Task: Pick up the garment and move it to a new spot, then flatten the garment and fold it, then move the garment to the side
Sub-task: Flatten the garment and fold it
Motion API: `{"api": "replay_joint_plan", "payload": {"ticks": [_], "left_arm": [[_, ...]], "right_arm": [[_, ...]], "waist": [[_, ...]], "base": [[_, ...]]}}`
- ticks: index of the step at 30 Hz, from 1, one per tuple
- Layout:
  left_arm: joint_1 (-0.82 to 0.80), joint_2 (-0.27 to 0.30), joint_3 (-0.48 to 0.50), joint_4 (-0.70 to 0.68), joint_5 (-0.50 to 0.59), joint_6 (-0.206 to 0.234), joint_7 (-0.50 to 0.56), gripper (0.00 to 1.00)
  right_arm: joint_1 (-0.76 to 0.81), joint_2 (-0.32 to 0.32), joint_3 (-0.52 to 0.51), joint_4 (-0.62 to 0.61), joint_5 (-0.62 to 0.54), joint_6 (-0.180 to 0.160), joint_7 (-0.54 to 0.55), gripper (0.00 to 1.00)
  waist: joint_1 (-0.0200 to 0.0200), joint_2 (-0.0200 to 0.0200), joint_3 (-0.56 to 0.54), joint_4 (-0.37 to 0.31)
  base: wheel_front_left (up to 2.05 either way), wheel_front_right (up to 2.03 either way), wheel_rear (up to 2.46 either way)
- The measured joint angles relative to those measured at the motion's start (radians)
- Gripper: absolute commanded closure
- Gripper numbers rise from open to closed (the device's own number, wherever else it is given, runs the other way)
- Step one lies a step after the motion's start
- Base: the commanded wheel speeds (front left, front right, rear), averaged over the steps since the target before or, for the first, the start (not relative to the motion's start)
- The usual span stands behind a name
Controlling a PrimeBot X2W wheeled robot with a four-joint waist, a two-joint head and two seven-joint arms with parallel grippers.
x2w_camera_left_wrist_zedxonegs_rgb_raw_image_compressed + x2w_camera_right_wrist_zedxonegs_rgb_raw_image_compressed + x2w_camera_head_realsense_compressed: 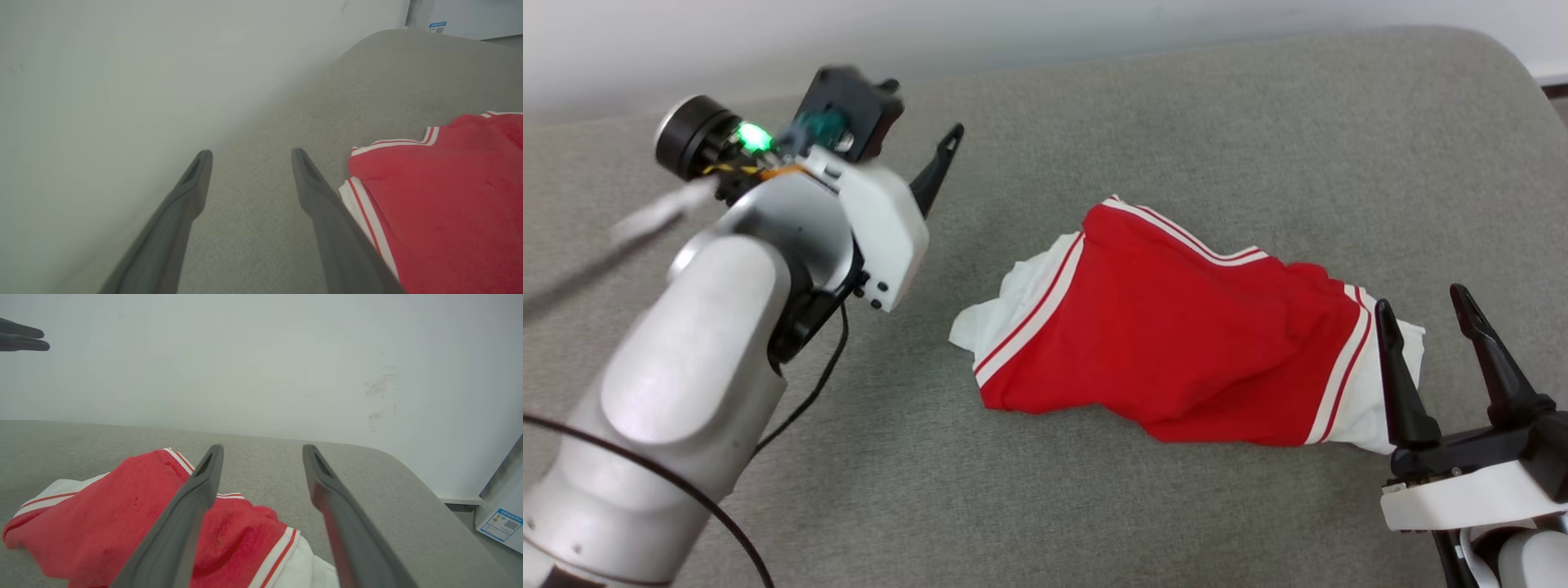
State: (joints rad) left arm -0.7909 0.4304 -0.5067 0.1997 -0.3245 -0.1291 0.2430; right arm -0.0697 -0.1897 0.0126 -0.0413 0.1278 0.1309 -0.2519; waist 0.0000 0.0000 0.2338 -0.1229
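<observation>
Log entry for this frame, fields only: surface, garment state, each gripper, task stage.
surface: grey fabric-covered surface, pale wall behind
garment: red garment with white sleeves, bunched in a heap, neither flat nor folded
left gripper: left gripper open, empty, off the garment's left side, apart from it
right gripper: right gripper open, empty, at the garment's right sleeve end
task stage: garment not gripped

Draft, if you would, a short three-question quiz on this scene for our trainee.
1. True or false: the right gripper is shut on the garment.
2. The garment is: A) spread flat, B) bunched on the grey cushion, C) hanging from a gripper.
3. What colour are the garment's sleeves?
Key: 1 false; 2 B; 3 white.
</observation>
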Motion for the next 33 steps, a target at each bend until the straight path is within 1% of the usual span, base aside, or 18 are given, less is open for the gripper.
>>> {"api": "replay_joint_plan", "payload": {"ticks": [3,7,9,13,16,20,26,30,31,32,33], "left_arm": [[-0.083,0.045,-0.11,0.005,-0.167,0.0,0.184,0.0],[-0.201,0.105,-0.228,0.002,-0.319,0.0,0.363,0.0],[-0.244,0.129,-0.293,-0.006,-0.374,0.0,0.437,0.0],[-0.331,0.155,-0.399,-0.013,-0.468,0.0,0.554,0.0],[-0.381,0.175,-0.486,-0.006,-0.506,0.0,0.622,0.0],[-0.43,0.188,-0.591,0.009,-0.552,0.0,0.679,0.0],[-0.448,0.19,-0.705,0.058,-0.613,0.0,0.689,0.0],[-0.461,0.201,-0.743,0.055,-0.62,0.0,0.695,0.0],[-0.462,0.205,-0.746,0.052,-0.619,0.0,0.695,0.76],[-0.462,0.206,-0.75,0.05,-0.619,0.0,0.687,1.0],[-0.462,0.207,-0.753,0.05,-0.622,0.0,0.67,1.0]], "right_arm": [[-0.002,0.008,0.009,-0.002,-0.014,0.0,-0.004,0.0],[-0.023,0.013,0.03,-0.003,-0.03,0.0,-0.008,0.0],[-0.044,0.014,0.038,-0.006,-0.032,0.0,-0.009,0.0],[-0.082,0.016,0.053,-0.016,-0.037,0.0,-0.01,0.0],[-0.107,0.02,0.071,-0.02,-0.04,0.0,-0.011,0.0],[-0.136,0.03,0.094,-0.021,-0.043,0.0,-0.011,0.0],[-0.165,0.044,0.118,-0.016,-0.047,0.0,-0.011,0.0],[-0.171,0.049,0.122,-0.013,-0.048,0.0,-0.011,0.0],[-0.171,0.049,0.122,-0.012,-0.049,0.0,-0.011,0.0],[-0.171,0.05,0.121,-0.011,-0.049,0.0,-0.011,0.0],[-0.171,0.051,0.118,-0.008,-0.05,0.0,-0.011,0.0]], "waist": [[0.0,0.0,0.025,-0.011],[0.0,0.0,0.063,-0.029],[0.0,0.0,0.083,-0.039],[0.0,0.0,0.126,-0.059],[0.0,0.0,0.158,-0.077],[0.0001,0.0,0.195,-0.102],[0.0,0.0,0.236,-0.141],[0.0,0.0001,0.249,-0.156],[0.0001,0.0,0.25,-0.157],[0.0001,0.0,0.25,-0.157],[0.0,0.0,0.248,-0.155]], "base": [[0.0,0.0,0.0],[0.0,0.0,0.0],[0.0,0.0,0.0],[0.0,0.0,0.0],[0.0,0.0,0.0],[0.0,0.0,0.0],[0.0,0.0,0.0],[0.0,0.0,0.0],[0.0,0.0,0.0],[0.0,0.0,0.0],[0.0,0.0,0.0]]}}
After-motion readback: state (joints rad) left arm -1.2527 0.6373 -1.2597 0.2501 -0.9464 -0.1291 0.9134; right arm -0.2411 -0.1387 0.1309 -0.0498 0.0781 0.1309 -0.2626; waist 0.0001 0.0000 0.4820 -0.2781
